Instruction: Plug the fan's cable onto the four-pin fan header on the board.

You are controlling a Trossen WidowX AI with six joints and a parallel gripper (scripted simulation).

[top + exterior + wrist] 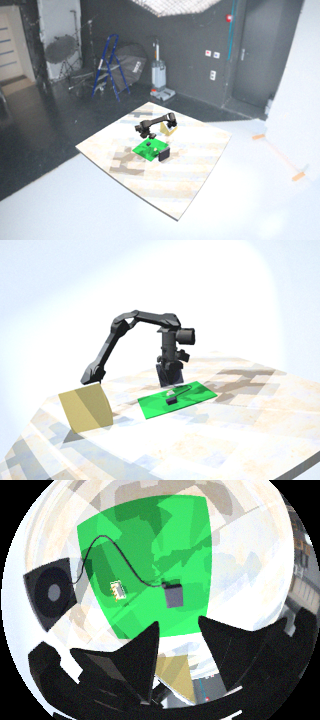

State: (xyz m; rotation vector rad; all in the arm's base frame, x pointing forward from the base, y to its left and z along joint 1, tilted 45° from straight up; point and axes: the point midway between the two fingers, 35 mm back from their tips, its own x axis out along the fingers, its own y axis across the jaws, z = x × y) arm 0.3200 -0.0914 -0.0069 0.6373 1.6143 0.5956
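The green board (139, 149) (149, 411) (190, 525) lies flat. The black plug (148, 143) (171, 401) (174, 596) lies on it, apart from the small white header (155, 149) (170, 392) (118, 590). The thin black cable (103, 536) loops over the board from the plug to the fan (164, 154) (42, 592), which stands upright beside the board. My gripper (171, 383) (179, 622) points down above the board. Its fingers stand apart with nothing between them in the wrist view. The header's pins are too small to make out clearly.
A yellow wedge-shaped block (163, 129) (87, 407) (177, 670) stands by the arm's base. The fan stands up at the board's edge, behind my gripper in the exterior view.
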